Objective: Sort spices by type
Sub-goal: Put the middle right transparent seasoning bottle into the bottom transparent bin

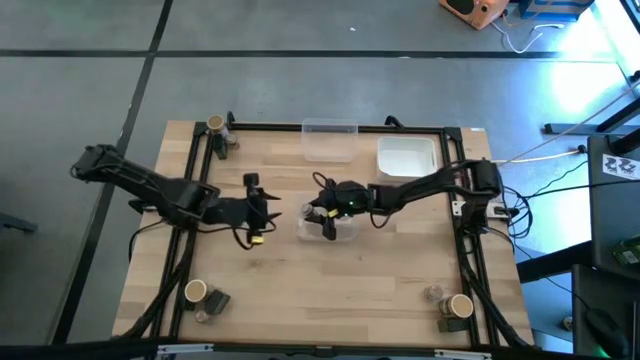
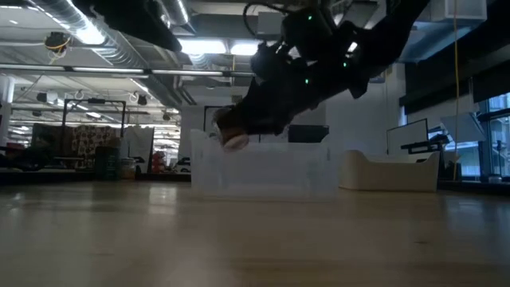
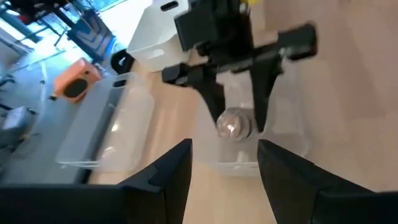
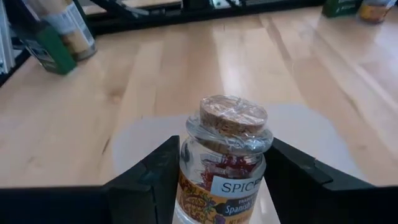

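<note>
The right gripper [image 4: 221, 180] is closed on a small clear glass jar with a cork stopper and a printed spice label [image 4: 224, 155], its two dark fingers pressed against the jar's sides. In the high view this gripper [image 1: 325, 217] hangs over a clear plastic bin [image 1: 343, 233] near the middle of the light wooden table [image 1: 330, 300]; the low view shows the jar [image 2: 231, 131] just above the bin's near rim [image 2: 263, 171], not yet set down.

The left gripper [image 3: 224, 168] waits just beside the bin on the left arm's side, its fingers parted and holding nothing, pointed toward the held jar [image 3: 234, 122].

Judging by how things lie, the sorting has barely begun. The centre bin looks empty, as do a second clear bin [image 1: 329, 139] and a white rectangular tray [image 1: 406, 157] at the far edge. Small clusters of spice containers stand at the table's corners: far left [image 1: 220, 132], near left [image 1: 203, 297] and near right [image 1: 450, 304]. The held jar would seem to be the first into its bin, and nearly all the rest remain to be gathered and grouped by kind
</note>
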Tool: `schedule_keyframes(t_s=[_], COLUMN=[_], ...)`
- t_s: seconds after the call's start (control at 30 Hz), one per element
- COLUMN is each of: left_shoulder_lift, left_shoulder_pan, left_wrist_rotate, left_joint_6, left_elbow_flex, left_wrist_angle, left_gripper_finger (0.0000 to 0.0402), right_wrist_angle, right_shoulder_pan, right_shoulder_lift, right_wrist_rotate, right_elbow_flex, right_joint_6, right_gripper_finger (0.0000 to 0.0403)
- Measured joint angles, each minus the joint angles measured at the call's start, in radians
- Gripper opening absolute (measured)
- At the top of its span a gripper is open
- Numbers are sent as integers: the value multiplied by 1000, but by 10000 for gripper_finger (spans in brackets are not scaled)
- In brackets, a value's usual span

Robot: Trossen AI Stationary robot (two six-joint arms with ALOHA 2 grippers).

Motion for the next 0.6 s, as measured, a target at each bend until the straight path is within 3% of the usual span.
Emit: schedule_keyframes(t_s=[0.47,0.6], left_shoulder_lift=[-88,-85], left_shoulder_pan=[-43,-43], left_wrist_rotate=[5,5], left_joint_6=[-95,-99], left_elbow_flex=[-239,-245], left_wrist_angle=[367,375], left_gripper_finger=[170,170], right_wrist_angle=[126,119], right_shoulder_pan=[5,7], right_shoulder_lift=[100,111], right_wrist_rotate=[-5,-18], right_elbow_flex=[3,3], right_joint_6=[-68,-75], right_gripper_finger=[194,194])
